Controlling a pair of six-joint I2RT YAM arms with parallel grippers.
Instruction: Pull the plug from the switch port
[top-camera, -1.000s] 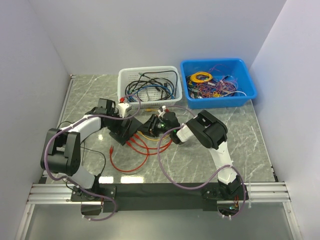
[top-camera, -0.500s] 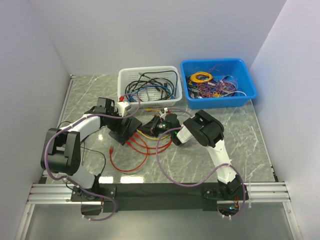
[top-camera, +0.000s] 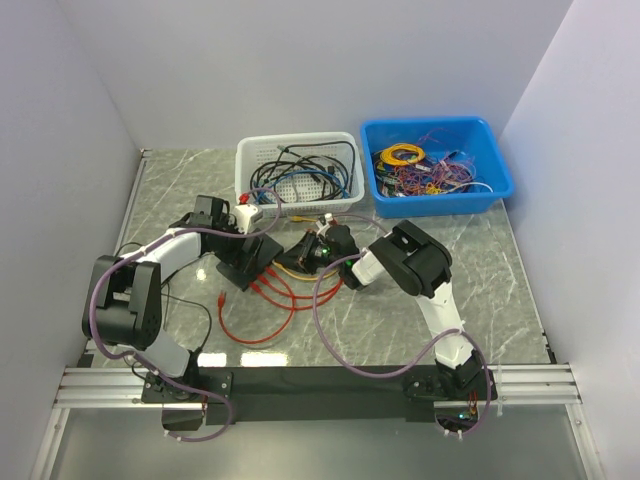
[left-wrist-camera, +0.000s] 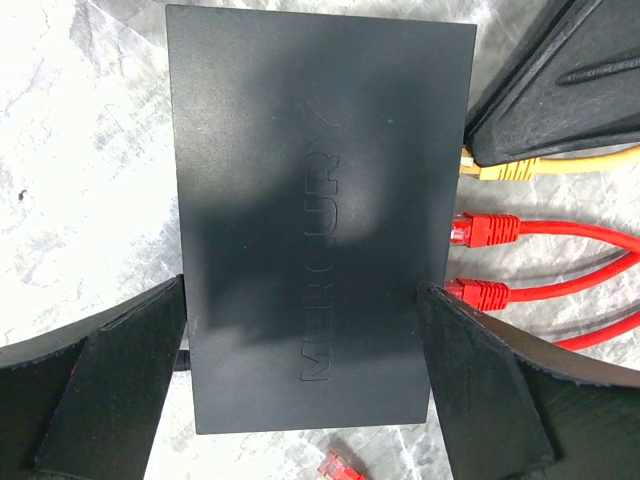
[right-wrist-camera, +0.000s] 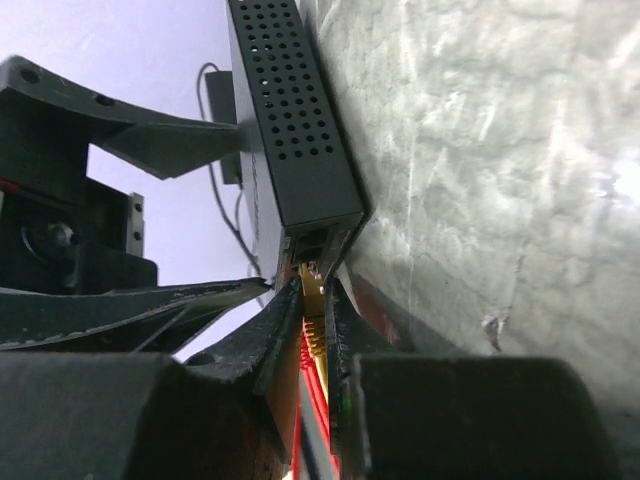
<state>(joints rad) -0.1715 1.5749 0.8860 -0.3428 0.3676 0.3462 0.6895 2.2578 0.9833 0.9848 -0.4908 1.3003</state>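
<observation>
R gripper (right-wrist-camera: 312, 287) clamping yellow plug (left-wrist-camera: 492, 170), seated in port on switch (left-wrist-camera: 320, 220) long edge, mid-table btwn arms. L gripper (left-wrist-camera: 303, 290) spread wide, straddling switch. Plug axis lying perpendicular to port edge, pointing twd R arm, so pull prob needing straight back.

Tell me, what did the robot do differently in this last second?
The right gripper closed its fingers onto the yellow plug, which sits in a port of the switch. The left gripper stayed wide open astride the switch. The switch and the red cables did not move.
</observation>
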